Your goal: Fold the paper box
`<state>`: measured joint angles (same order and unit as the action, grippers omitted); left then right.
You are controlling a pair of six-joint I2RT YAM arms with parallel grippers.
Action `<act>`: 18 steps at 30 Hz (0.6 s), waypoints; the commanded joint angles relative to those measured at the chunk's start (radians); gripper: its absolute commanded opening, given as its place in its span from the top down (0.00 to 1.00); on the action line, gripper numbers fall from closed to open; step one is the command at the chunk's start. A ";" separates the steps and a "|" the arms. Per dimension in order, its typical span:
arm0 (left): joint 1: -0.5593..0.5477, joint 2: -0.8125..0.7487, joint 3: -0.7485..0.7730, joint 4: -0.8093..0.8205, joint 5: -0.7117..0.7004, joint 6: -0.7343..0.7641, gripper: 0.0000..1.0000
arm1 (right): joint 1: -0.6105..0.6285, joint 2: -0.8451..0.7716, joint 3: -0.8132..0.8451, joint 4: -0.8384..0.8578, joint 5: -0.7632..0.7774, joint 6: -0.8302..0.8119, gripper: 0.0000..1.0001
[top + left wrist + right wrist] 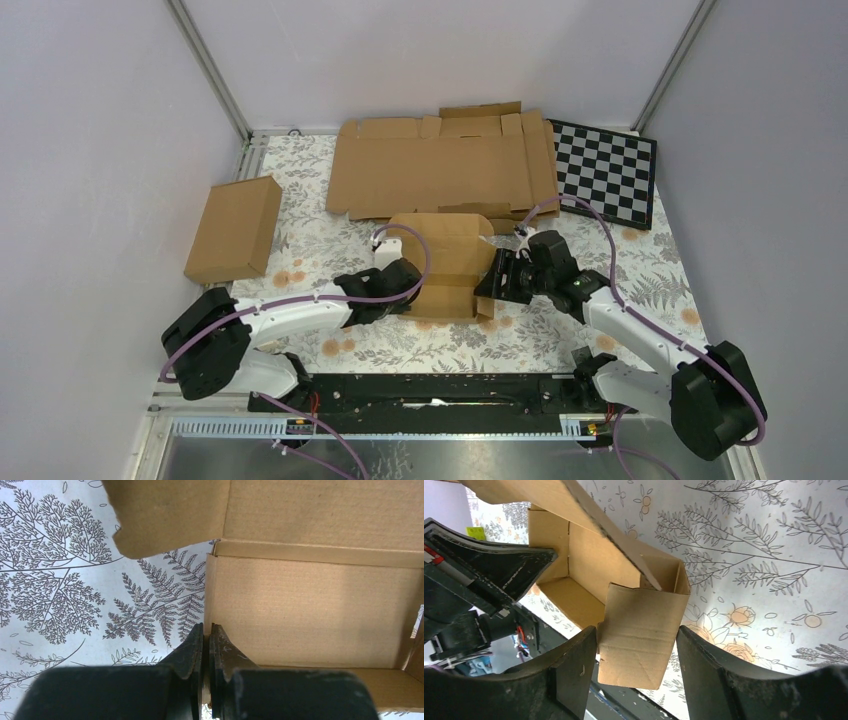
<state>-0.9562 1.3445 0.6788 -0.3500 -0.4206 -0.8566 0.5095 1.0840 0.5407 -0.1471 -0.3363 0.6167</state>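
The brown paper box [450, 262] lies half-folded on the flowered cloth mid-table, open side up with its lid flap towards the back. My left gripper [408, 290] is at the box's left side. In the left wrist view it [206, 630] is shut on the thin left wall of the box [315, 610], one finger inside and one outside. My right gripper [492, 280] is at the box's right end. In the right wrist view it [638, 650] is open, with a loose side flap [641, 630] standing between its fingers [574, 665].
A large flat cardboard blank [440, 165] lies at the back. A closed brown box [235, 228] sits at the left. A checkerboard [605, 170] lies at the back right. A black rail [430, 390] runs along the near edge.
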 commanded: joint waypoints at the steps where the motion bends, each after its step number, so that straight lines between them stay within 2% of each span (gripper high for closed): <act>1: -0.008 0.004 0.036 0.016 -0.043 -0.011 1.00 | 0.001 0.000 0.004 0.052 -0.069 0.060 0.33; 4: -0.015 0.006 0.041 0.016 -0.049 -0.017 1.00 | 0.001 0.034 0.012 0.057 -0.072 0.066 0.20; 7: -0.020 0.011 0.052 0.016 -0.050 -0.025 1.00 | 0.001 0.066 0.025 0.059 -0.085 0.065 0.17; 18: -0.035 0.025 0.058 0.023 -0.055 -0.037 1.00 | 0.003 0.081 0.013 0.116 -0.126 0.085 0.29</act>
<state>-0.9836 1.3720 0.6949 -0.3649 -0.4427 -0.8703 0.5095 1.1576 0.5407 -0.0826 -0.4206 0.6861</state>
